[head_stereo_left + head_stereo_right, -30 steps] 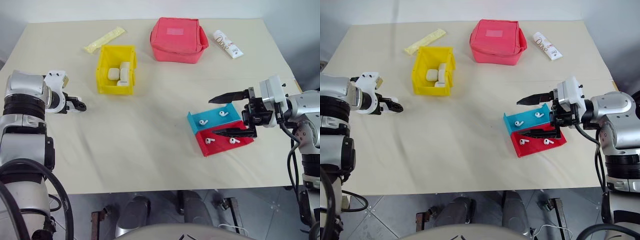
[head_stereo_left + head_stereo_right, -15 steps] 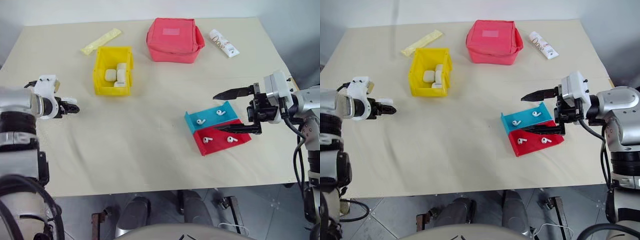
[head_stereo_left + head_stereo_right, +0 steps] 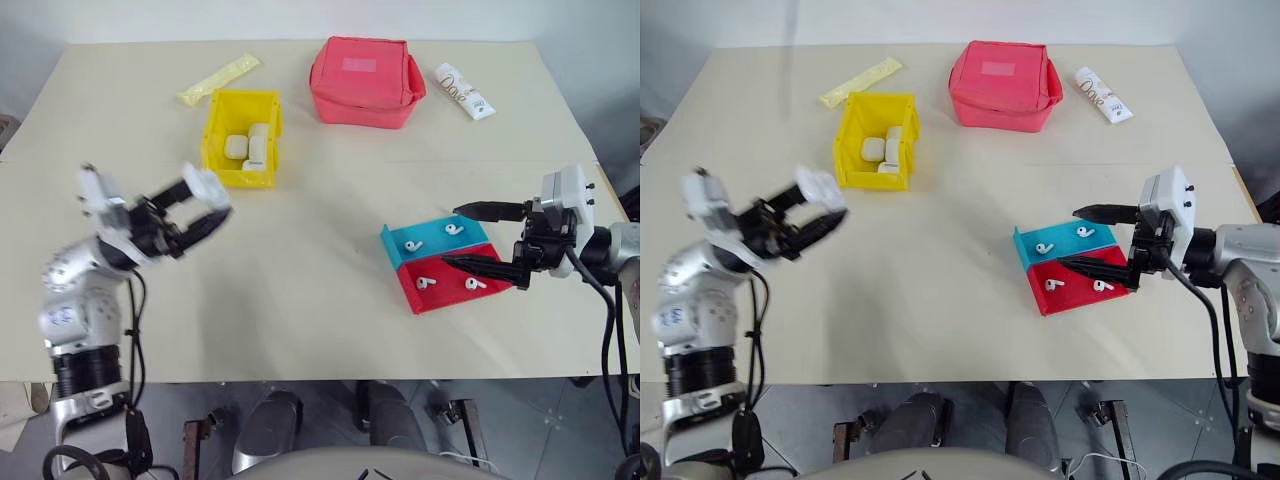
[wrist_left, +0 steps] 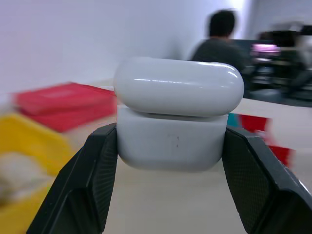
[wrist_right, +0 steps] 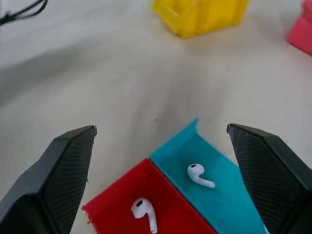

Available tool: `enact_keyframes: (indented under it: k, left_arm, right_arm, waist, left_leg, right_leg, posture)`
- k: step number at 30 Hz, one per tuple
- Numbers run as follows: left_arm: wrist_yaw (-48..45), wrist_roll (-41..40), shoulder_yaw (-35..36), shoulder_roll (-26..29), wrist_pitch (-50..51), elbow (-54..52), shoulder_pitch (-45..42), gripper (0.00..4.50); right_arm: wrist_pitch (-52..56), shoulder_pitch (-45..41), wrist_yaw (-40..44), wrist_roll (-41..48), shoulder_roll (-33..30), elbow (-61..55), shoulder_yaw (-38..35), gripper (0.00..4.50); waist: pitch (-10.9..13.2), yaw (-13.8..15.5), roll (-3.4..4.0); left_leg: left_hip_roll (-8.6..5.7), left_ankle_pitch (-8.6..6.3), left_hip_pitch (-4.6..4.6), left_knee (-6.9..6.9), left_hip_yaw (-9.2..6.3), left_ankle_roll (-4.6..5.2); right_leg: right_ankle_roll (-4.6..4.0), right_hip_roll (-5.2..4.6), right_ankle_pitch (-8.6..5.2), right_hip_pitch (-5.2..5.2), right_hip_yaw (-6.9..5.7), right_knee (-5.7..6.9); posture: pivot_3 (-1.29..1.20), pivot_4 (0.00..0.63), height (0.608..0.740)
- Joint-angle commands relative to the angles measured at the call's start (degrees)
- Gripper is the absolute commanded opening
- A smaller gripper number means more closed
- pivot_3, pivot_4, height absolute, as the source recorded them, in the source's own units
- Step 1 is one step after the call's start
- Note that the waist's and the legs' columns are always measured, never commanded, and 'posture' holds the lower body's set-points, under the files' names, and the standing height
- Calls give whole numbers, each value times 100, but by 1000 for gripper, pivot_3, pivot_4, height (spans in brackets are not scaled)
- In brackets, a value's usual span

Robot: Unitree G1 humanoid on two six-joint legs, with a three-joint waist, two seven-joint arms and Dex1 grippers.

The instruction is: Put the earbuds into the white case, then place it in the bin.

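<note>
The left gripper (image 4: pixel 170 146) is clenched on the white case (image 4: pixel 176 114), a glossy, rounded box with its lid seam visible, lifted off the table at about 8 o'clock, probably to receive earbuds. The right gripper (image 3: pixel 487 238) hangs released, its jaws wide, over the blue-and-red tray (image 3: pixel 398 245) at 4 o'clock, where four tiny glossy earbuds (image 3: pixel 412 245) lie. The hard yellow bin (image 3: pixel 213 130), at 11 o'clock, already holds other white cases.
</note>
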Motion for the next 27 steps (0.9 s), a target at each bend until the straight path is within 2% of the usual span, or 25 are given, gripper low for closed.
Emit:
enact_keyframes:
  k: [1, 6, 8, 10, 15, 20, 27]
  left_arm:
    - [-410, -98, -253, -138, -511, 47, -102, 2810]
    - [-676, 26, -700, -359, -900, 262, -228, 2810]
    - [-639, 2, -917, -605, -928, 387, -432, 2810]
    - [-676, -36, -1047, -745, -928, 436, -541, 2810]
    - [-678, -49, -1197, -791, -875, 383, -564, 2810]
    - [-675, -116, -1309, -851, -819, 273, -569, 2810]
    - [-612, -140, -1421, -854, -793, -91, -346, 2810]
  right_arm:
    - [136, 549, -473, 145, 26, -636, -654, 4500]
    - [394, 1509, -714, 301, -40, -1142, -1468, 4500]
    - [508, 2496, -623, 377, 179, -1445, -2388, 4500]
    - [503, 3254, -542, 419, 383, -1635, -2987, 4500]
    - [353, 4166, -477, 532, 666, -2006, -3588, 4500]
    - [447, 4398, -681, 711, 718, -2352, -3727, 4500]
    - [1051, 3938, -1266, 893, 34, -2814, -3394, 4500]
  waist:
    - [-1, 22, -1]
    - [-1, 24, -1]
    - [-1, 86, 1]
    - [-2, 159, -8]
    - [-6, 61, -1]
    - [-9, 8, 4]
    - [-9, 15, 4]
  left_leg:
    - [0, -1, 1, -1, 0, 2]
    - [-3, -4, 4, -1, 15, 11]
    - [-1, -5, 8, -2, 23, 15]
    - [0, -7, 8, -7, 21, 20]
    - [1, -21, 30, -8, 71, 40]
    - [15, -27, 36, -11, 74, 36]
    - [12, -27, 33, -8, 74, 37]
  right_leg:
    - [0, 0, 0, 1, -1, -2]
    - [5, 2, 3, 2, 10, -6]
    - [5, 5, 3, 3, 16, -10]
    - [7, 8, 4, 7, 13, -30]
    - [27, 16, 16, 18, 61, -50]
    - [26, 29, 16, 20, 65, -55]
    - [27, 24, 16, 19, 66, -57]
  posture:
    - [0, 150, 740]
    - [0, 150, 740]
    - [0, 150, 740]
    - [0, 150, 740]
    - [0, 150, 740]
    - [0, 150, 740]
    - [0, 150, 740]
